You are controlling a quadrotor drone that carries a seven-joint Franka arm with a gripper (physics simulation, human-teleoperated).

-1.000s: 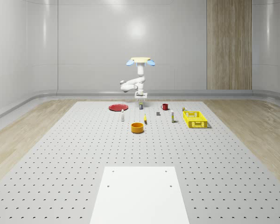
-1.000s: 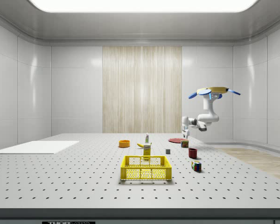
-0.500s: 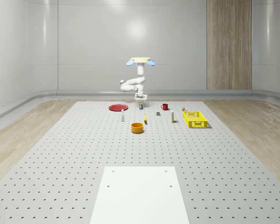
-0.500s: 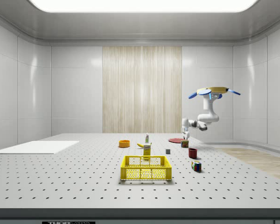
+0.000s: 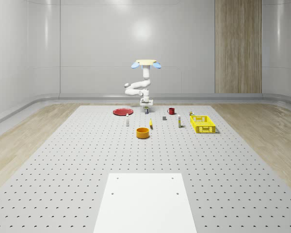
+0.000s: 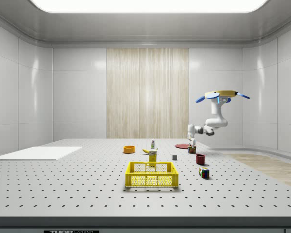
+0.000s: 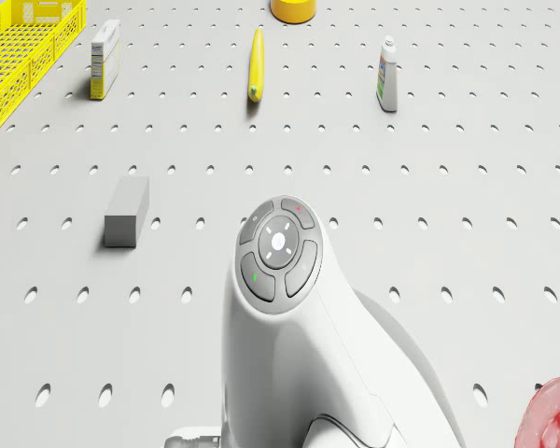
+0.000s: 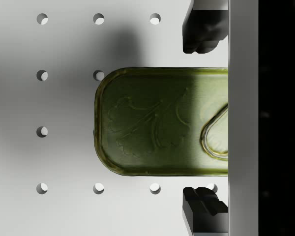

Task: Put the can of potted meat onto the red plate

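The potted meat can (image 5: 146, 110) stands on the perforated table, to the right of the red plate (image 5: 122, 112) in the whole-scene view. The drone (image 5: 145, 63) hovers above the can with its arm bent downward. My gripper (image 5: 146, 104) hangs just above the can (image 6: 191, 150). In the wrist view the can's green lid (image 8: 157, 123) lies between my two dark fingers (image 8: 201, 29), one on each side with a gap at each. The gripper (image 8: 204, 120) is open and holds nothing. The plate's edge (image 7: 555, 415) appears in the drone view beside the arm (image 7: 289, 289).
Near the can are a red mug (image 5: 171, 111), a grey block (image 7: 126, 212), a banana (image 7: 255, 63), a small bottle (image 7: 387, 75), a box (image 7: 105, 58), an orange bowl (image 5: 142, 132) and a yellow basket (image 5: 202, 124). A white sheet (image 5: 144, 201) lies at the table's near end.
The arm has lowered the gripper closer to the can over the last second. The drone has held its place, and the objects have not moved.
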